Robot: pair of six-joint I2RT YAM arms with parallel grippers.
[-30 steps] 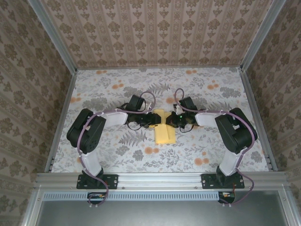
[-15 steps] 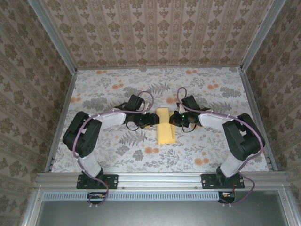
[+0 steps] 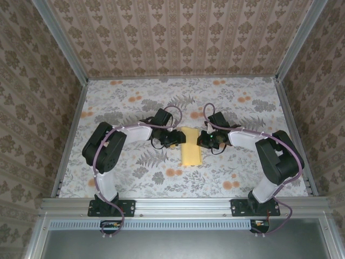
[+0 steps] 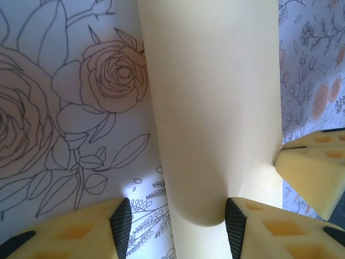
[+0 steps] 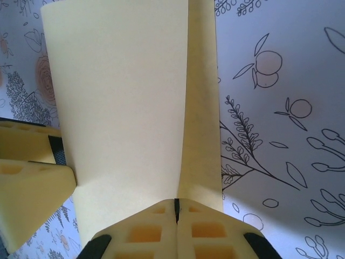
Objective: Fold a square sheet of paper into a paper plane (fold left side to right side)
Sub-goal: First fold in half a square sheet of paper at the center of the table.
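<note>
Paper: narrow yellow strip, mid desk, long axis running away from arm bases, between both wrists. Judged: left-over-right fold laid, but top layer bulges and fold edge is rounded, not pressed flat. No nose corners, no dart shape; creasing and all later folds left. Left pincer: released, jaws wide, straddling rounded fold; pad contact unclear. Right pincer: clenched, tips meeting on paper edge, grasping it.
</note>
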